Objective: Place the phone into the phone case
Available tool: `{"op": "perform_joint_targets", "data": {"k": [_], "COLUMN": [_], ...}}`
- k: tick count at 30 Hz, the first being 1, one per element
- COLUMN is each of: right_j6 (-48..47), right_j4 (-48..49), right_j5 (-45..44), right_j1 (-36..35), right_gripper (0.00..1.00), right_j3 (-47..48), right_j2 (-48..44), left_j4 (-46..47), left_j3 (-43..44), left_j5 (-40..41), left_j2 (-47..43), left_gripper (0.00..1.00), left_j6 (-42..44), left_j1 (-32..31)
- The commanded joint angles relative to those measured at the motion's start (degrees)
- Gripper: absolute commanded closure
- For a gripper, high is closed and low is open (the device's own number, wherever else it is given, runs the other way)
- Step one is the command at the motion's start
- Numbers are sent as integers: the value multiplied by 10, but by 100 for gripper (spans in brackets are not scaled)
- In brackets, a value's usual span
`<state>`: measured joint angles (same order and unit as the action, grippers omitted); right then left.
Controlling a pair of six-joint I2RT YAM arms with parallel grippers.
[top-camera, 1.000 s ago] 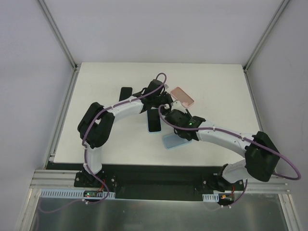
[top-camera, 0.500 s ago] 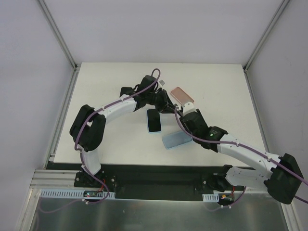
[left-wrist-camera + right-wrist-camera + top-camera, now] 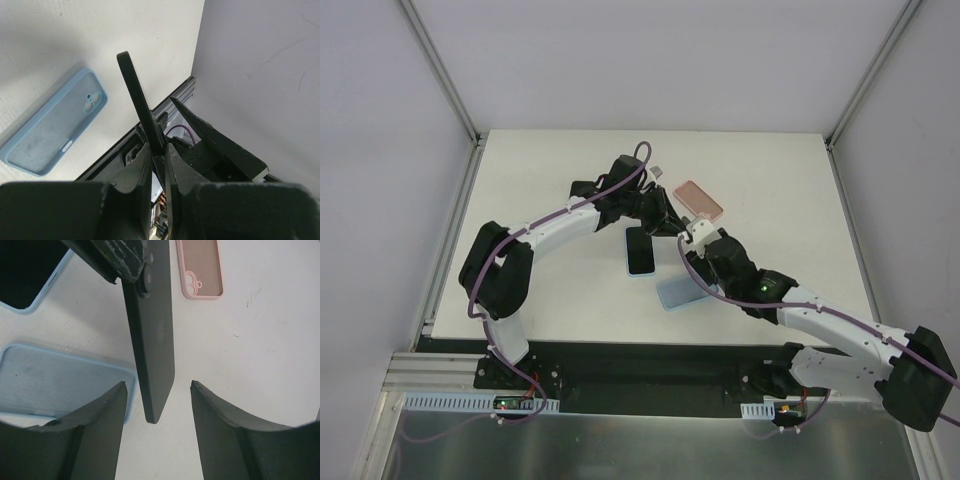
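Observation:
My left gripper (image 3: 159,150) is shut on the black phone (image 3: 139,100), which it holds edge-on above the table. In the right wrist view the phone (image 3: 152,335) hangs down between the fingers of my right gripper (image 3: 157,386). That gripper is open, with a gap on each side of the phone. An empty light-blue phone case (image 3: 55,380) lies flat just left of the right gripper; it shows too in the left wrist view (image 3: 55,122) and the top view (image 3: 685,292). From above, the left gripper (image 3: 660,210) and right gripper (image 3: 688,232) meet near the table's middle.
A pink case (image 3: 700,200) lies beyond the grippers, also in the right wrist view (image 3: 200,267). A second light-blue case with a dark phone in it (image 3: 640,250) lies to the left. A black flat item (image 3: 582,190) sits at the back left.
The right gripper has opened wider and its arm has swung right, so its fingers now straddle the phone's lower end. The left arm shifted slightly, still holding the phone.

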<state>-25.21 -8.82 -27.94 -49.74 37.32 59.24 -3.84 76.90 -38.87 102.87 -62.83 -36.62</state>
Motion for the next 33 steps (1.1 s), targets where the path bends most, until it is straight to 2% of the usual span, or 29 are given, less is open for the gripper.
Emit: {"op": "perform_joint_targets", "data": {"k": [1,9,14,22,25,31,33], "right_j6": [-18,-43,-49,-51,-50,-40,-27], "right_j4": [26,21,20,31,26,12,9], "right_j5": [9,7,-26,-65,-64,-70,-65], "right_j1": [-9,-20,-26,-27,-27,-28,-28], "right_gripper": [44,43,40,51,57,98,98], "right_j3": [11,27,41,46,56,60,61], "right_j2": [13,44,71,102,113,119,114], "left_j4": [7,0,-4,-7,-7,-9,-8], "left_j3": [13,16,20,8,-2,-11,-13], "left_j5": [-24,-24,-28,-37,-39,-40,-38], "left_j2": [-37,-40,-38,-52,-62,-75,-79], "left_gripper": [100,100,100,100,100,100,84], "left_j6": [-10,-14,-16,-19,-21,-12,-2], "left_j1": [5,7,8,8,8,8,9]}}
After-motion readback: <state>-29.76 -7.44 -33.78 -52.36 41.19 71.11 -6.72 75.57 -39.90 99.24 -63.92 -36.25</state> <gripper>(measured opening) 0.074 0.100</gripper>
